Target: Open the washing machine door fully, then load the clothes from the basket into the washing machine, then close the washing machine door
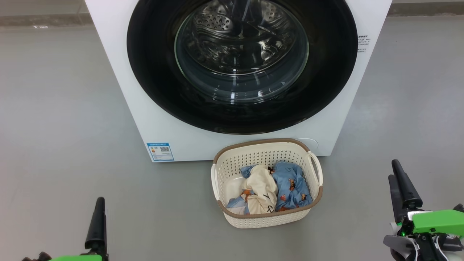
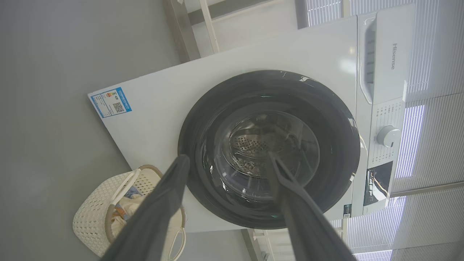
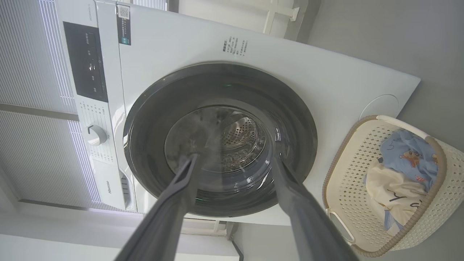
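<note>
Left gripper (image 2: pixel 227 157): mine, one, spread wide, empty.
Right gripper (image 1: pixel 394 171): one, likewise spread, empty.
Basket (image 1: pixel 232 170): one, before washing machine (image 1: pixel 188 141).
Clothes (image 1: pixel 290 181): one heap inside.
Door (image 1: pixel 152 72): one, shut.

Agape: left pincer (image 2: pixel 228 156); right pincer (image 3: pixel 235 157)

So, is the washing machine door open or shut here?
Shut. The washing machine door lies flush against the white front of the washing machine, black rim all round, and the drum is seen through its glass.
</note>
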Robot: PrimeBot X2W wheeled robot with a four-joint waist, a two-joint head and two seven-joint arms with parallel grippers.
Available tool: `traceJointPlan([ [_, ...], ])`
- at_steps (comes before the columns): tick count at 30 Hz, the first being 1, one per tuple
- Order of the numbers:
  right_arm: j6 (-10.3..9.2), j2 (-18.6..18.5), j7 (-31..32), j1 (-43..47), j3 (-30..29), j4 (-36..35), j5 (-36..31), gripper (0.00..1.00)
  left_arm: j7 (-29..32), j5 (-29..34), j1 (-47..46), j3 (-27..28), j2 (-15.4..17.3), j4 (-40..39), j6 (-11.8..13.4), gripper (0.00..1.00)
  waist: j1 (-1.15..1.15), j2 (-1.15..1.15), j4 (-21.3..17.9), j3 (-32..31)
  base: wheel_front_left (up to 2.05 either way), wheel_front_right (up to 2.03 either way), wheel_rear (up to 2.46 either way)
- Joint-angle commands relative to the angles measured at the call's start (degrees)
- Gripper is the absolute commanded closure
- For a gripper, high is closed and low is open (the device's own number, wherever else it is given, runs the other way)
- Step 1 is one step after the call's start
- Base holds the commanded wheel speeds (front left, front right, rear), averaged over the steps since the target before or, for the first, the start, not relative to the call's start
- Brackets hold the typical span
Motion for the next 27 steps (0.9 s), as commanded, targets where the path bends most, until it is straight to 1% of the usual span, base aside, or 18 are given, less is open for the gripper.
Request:
traceJointPlan([
  [1,0.12,-1.4,-0.7,-2.5,0.3,-2.2,-1.8,0.0,-0.7,1.4,-2.7,0.2,0.9,-2.1,0.0,0.0,0.0,0.0,0.0,0.0,0.0,0.0,0.0],
  [7,0.14,-1.8,-1.6,-2.6,0.5,-3.3,-7.0,0.0,-1.7,6.0,-2.9,-0.2,1.3,-1.9,0.0,0.0,0.0,0.0,0.1,0.0,0.0,0.0,0.0],
  [9,0.15,-2.1,-1.9,-2.6,0.8,-3.5,-8.9,0.0,-2.1,8.6,-3.0,-0.2,1.5,-1.7,0.0,0.0,0.0,0.0,0.1,0.1,0.0,0.0,0.0],
  [14,0.16,-2.5,-2.6,-2.7,1.5,-4.0,-13.6,0.0,-2.9,13.4,-3.3,0.5,1.0,-2.3,0.0,0.0,0.0,0.0,0.2,0.2,0.0,0.0,0.0],
  [27,0.2,-4.0,-4.6,-3.0,2.6,-4.9,-28.8,0.0,-5.2,29.1,-3.6,-0.5,1.3,0.1,0.0,0.0,0.0,0.0,0.0,0.5,0.0,0.0,0.0],
])
